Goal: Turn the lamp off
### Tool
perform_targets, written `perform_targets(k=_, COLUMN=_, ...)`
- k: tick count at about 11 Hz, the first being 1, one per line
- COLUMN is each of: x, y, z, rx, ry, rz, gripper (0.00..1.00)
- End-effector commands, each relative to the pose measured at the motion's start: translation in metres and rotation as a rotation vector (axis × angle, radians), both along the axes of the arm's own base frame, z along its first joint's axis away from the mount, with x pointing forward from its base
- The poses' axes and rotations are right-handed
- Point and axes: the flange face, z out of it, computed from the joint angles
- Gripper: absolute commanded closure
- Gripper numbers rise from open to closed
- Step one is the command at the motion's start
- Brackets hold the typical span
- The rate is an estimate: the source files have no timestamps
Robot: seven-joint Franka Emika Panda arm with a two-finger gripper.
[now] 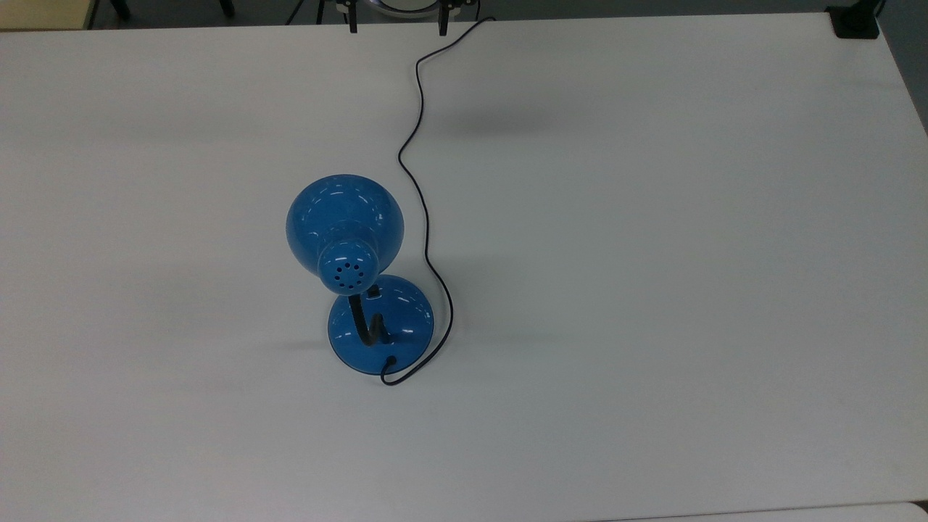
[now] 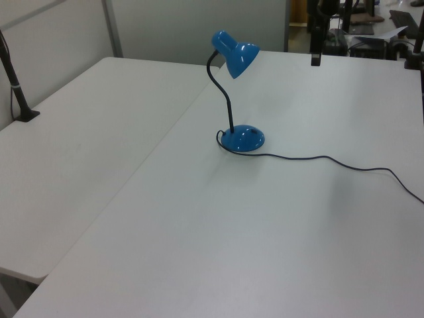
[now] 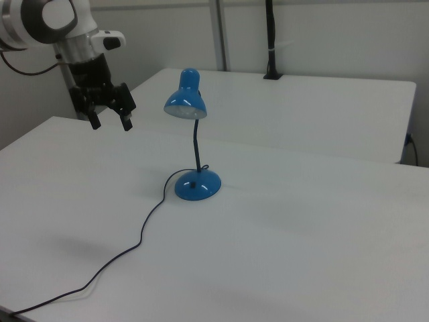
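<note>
I see the lamp standing near the middle of the white counter, its cord snaking off toward the far edge in the top view. Nothing else sits near it. The fingers are spread wide and pinch nothing, hanging in the air near that edge, well apart from the lamp. The top view's upper edge crops them to two tips. A second counter adjoins.

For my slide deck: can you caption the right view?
Open gripper hovers above the white table, apart from the upright blue desk lamp and its trailing cord.
</note>
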Motion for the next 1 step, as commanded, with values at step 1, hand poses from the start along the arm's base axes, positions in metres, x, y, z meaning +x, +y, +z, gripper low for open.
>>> perform_targets(k=1, x=-0.0034, y=0.0001, z=0.0009, rx=-0.012, ry=0.011, rz=-0.041, gripper=0.0)
